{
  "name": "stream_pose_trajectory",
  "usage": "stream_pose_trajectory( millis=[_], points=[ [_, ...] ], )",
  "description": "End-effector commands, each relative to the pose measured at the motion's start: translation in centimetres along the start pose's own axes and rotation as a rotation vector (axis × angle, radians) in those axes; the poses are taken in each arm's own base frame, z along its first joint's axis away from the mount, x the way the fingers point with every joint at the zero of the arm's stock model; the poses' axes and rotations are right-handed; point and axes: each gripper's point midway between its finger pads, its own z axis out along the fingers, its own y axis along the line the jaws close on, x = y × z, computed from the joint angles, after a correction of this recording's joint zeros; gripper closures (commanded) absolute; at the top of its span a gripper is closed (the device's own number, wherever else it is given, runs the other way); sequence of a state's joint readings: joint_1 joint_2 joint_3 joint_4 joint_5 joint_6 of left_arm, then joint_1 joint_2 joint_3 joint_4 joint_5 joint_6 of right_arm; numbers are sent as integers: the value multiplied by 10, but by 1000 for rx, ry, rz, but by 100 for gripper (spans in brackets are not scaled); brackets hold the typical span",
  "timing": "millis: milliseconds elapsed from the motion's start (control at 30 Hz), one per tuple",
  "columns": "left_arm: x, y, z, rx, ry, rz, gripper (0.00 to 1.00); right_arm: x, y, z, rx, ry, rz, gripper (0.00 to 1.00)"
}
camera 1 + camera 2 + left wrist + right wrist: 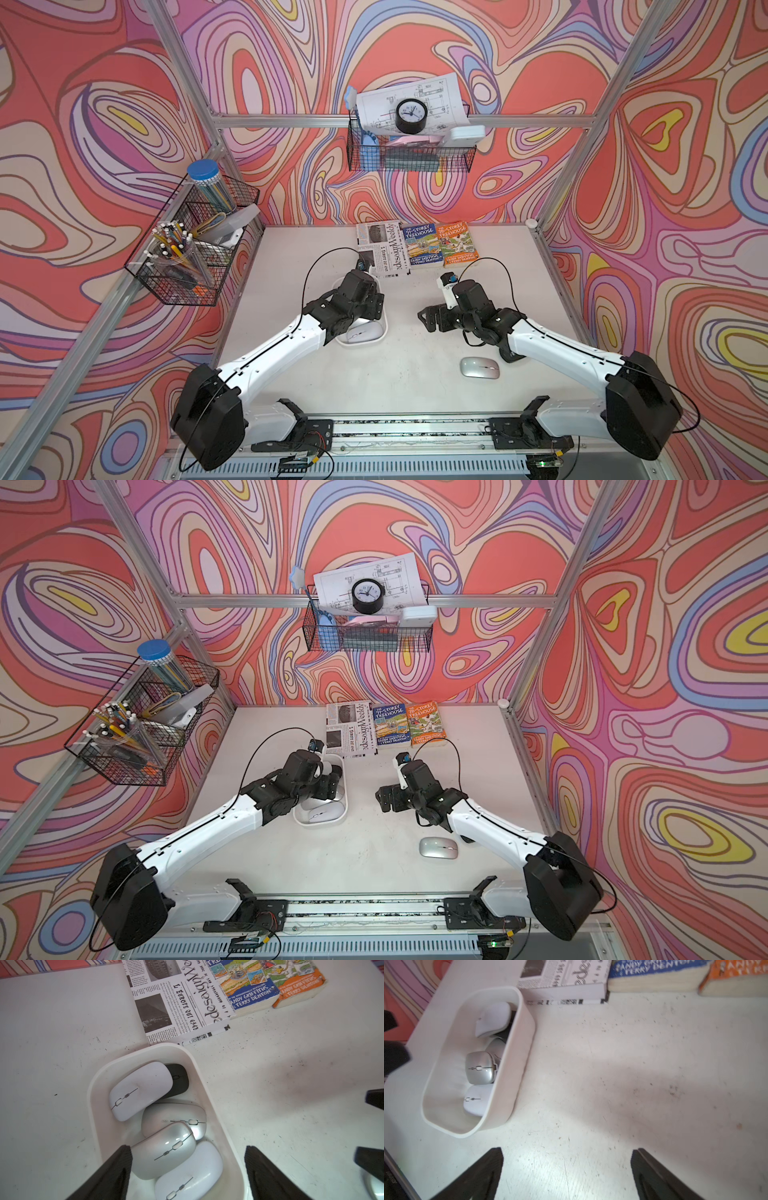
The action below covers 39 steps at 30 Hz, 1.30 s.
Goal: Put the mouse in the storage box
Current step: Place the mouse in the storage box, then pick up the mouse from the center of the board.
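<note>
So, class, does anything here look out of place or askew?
One silver mouse and one black mouse lie on the table, outside the storage box. Inside, five mice overlap untidily, a black mouse half buried under a white one.

Wide bare table (pixel 415 399) up front, only a silver mouse (pixel 479 367) and a black mouse lying loose by the right arm (pixel 561 345); storage box (pixel 93 1093) crowded, five mice (pixel 141 1091) overlapping inside, little floor showing; left gripper (pixel 188 1147), jaws wide, over its near end; newspaper (pixel 380 249) and two books (pixel 422 245) block the back edge, newspaper just beside the box.
</note>
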<state>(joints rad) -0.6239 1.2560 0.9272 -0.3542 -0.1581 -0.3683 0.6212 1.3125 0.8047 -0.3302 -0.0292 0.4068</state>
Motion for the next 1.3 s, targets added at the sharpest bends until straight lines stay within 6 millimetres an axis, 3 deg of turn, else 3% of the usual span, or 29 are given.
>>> stream_pose_trajectory(
  millis=[0, 67, 200, 300, 433, 567, 733, 1033, 1267],
  points=[
    [14, -14, -15, 107, 53, -63, 17, 45, -43, -19, 249, 224, 194, 2],
    [15, -17, -24, 136, 54, -81, 17, 60, -56, -36, 341, 277, 278, 2],
    [14, -18, -39, 164, 50, -102, 16, 77, -58, -65, 351, 269, 422, 2],
    [15, -18, -46, 173, 40, -112, 16, 77, -68, -88, 393, 223, 485, 2],
    [16, -18, -52, 186, 37, -116, 16, 82, -99, -107, 537, 219, 545, 2],
    [15, -18, -53, 188, 32, -120, 15, 83, -134, -110, 630, 207, 638, 2],
    [16, -19, -52, 193, 35, -119, 15, 88, -158, -102, 650, 204, 727, 2],
    [16, -18, -50, 182, 34, -109, 15, 105, -188, -74, 653, 269, 833, 2],
    [18, -17, -46, 174, 41, -107, 15, 116, -199, -52, 627, 327, 876, 2]
  ],
)
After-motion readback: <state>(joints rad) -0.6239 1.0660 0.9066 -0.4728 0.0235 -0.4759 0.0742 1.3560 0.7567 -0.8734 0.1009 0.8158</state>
